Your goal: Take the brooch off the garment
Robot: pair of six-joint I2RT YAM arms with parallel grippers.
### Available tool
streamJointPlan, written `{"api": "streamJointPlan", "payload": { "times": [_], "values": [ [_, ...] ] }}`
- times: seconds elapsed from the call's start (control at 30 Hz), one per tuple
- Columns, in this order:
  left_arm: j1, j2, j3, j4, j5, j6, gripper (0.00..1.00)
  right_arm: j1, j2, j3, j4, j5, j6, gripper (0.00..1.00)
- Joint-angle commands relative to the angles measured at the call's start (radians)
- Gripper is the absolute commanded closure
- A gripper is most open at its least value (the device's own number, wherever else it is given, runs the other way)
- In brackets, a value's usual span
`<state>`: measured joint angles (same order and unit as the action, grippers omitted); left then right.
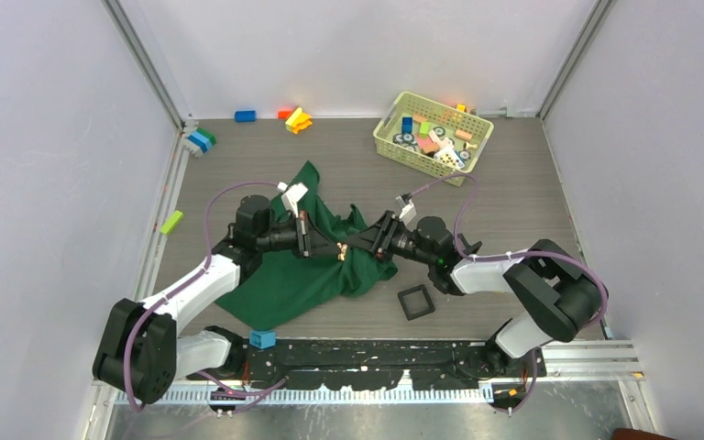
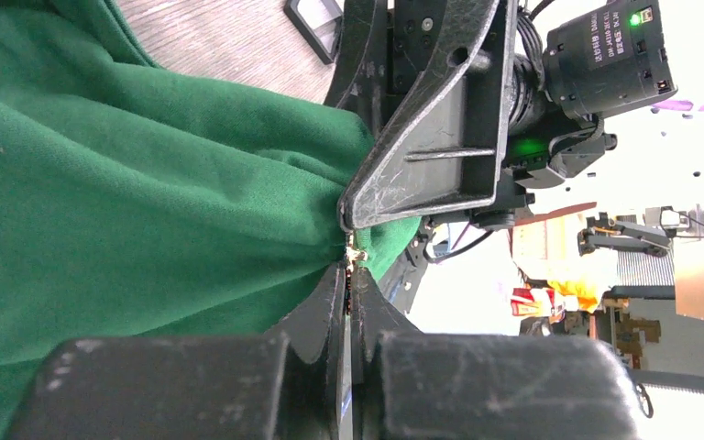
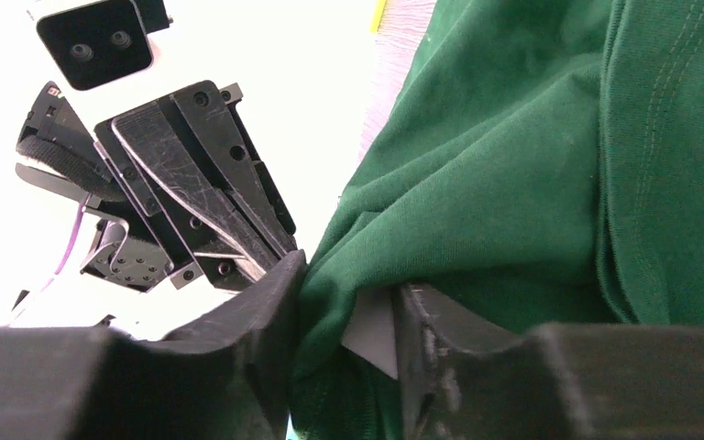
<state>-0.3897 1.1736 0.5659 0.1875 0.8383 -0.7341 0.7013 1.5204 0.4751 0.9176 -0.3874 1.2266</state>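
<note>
The dark green garment point(image 1: 284, 275) lies crumpled at mid-table, and both arms meet over its raised right part. The brooch point(image 1: 342, 249) is a tiny pale speck between the two grippers. In the left wrist view the brooch point(image 2: 357, 253) sits at the very tips of my left gripper point(image 2: 353, 268), which is shut on it against the garment point(image 2: 147, 202). My right gripper point(image 3: 353, 275) straddles a fold of the garment point(image 3: 513, 137). One finger touches the cloth and a pale gap shows beside the other. In the top view my left gripper point(image 1: 325, 246) faces my right gripper point(image 1: 359, 246).
A small black square tray point(image 1: 415, 302) lies right of the garment, near the right arm. A yellow-green basket point(image 1: 385, 137) of toy pieces stands at the back right. Loose blocks sit at the back wall point(image 1: 246, 115), the left edge point(image 1: 171, 222) and the front rail point(image 1: 262, 339).
</note>
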Motion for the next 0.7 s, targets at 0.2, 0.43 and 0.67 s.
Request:
{"api": "streamJointPlan", "payload": {
  "times": [0.2, 0.43, 0.67],
  "values": [
    [0.016, -0.027, -0.038, 0.162, 0.038, -0.073, 0.70, -0.006, 0.024, -0.023, 0.263, -0.017, 0.063, 0.94],
    [0.020, -0.016, -0.066, 0.280, 0.078, -0.166, 0.65, -0.006, 0.013, -0.035, 0.268, 0.004, 0.062, 0.99],
    [0.041, -0.022, -0.085, 0.264, 0.058, -0.160, 0.85, -0.008, -0.007, -0.044, 0.257, 0.015, 0.057, 0.99]
  ]
}}
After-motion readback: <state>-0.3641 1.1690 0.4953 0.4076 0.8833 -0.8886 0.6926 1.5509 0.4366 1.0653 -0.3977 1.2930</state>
